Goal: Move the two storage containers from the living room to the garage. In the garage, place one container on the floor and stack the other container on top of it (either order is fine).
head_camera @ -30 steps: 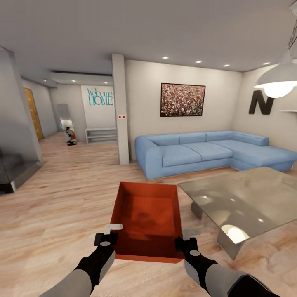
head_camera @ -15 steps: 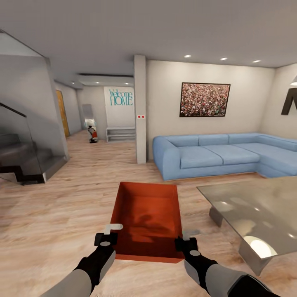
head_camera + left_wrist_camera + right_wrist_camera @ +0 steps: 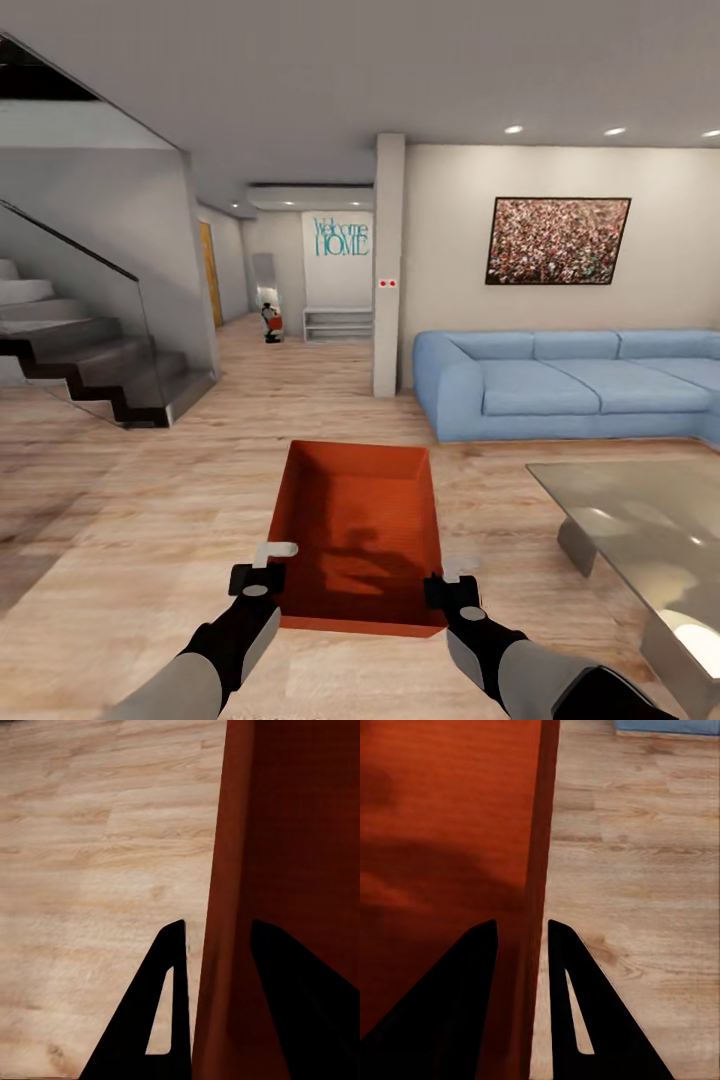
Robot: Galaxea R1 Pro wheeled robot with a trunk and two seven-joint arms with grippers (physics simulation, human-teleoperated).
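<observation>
Bin (image 3: 358, 535): looks stiff, light, smooth-walled.
Hold: left gripper (image 3: 262, 568) and right gripper (image 3: 452, 580) each clamp a side wall.

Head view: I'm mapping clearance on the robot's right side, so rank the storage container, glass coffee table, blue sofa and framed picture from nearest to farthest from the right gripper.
1. storage container: its wall is pinched in the right gripper.
2. glass coffee table: low, to the right.
3. blue sofa: ahead, against the wall.
4. framed picture: on the wall above the sofa.
</observation>
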